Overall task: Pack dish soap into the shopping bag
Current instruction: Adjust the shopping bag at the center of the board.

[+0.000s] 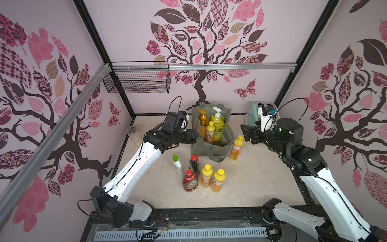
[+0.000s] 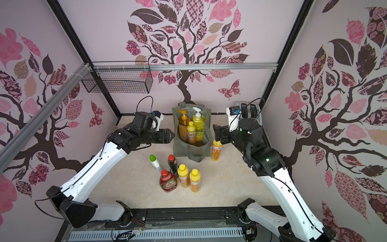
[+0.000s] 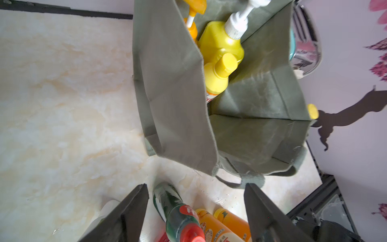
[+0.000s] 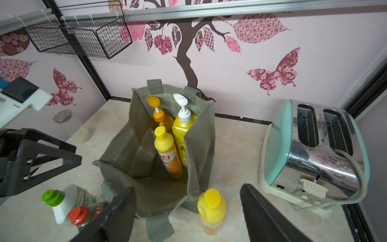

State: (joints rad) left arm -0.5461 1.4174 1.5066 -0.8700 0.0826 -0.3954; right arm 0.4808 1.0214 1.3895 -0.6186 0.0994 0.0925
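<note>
The grey-green shopping bag (image 1: pixel 209 149) (image 4: pixel 201 146) stands open at mid-table. It holds an orange pump bottle (image 1: pixel 202 121), a yellow AXE pump bottle (image 1: pixel 217 123) and a small orange yellow-capped bottle (image 1: pixel 210 132). Another small orange bottle (image 1: pixel 236 148) (image 4: pixel 211 209) stands just right of the bag. In front stand a white green-capped bottle (image 1: pixel 177 164), a dark red-capped one (image 1: pixel 194 163) (image 3: pixel 180 213), the red Fairy (image 1: pixel 190 181) and two small orange bottles (image 1: pixel 207 176) (image 1: pixel 218 180). My left gripper (image 2: pixel 170 134) (image 3: pixel 195 185) hovers open at the bag's left wall, holding nothing. My right gripper (image 1: pixel 246 131) (image 4: pixel 188 187) is open above the lone orange bottle.
A black wire basket (image 1: pixel 138 80) hangs on the back wall at the left. A teal and chrome toaster (image 4: pixel 314 155) stands at the back right, close behind my right wrist. A clear glass jar (image 1: pixel 134 135) sits by the left wall.
</note>
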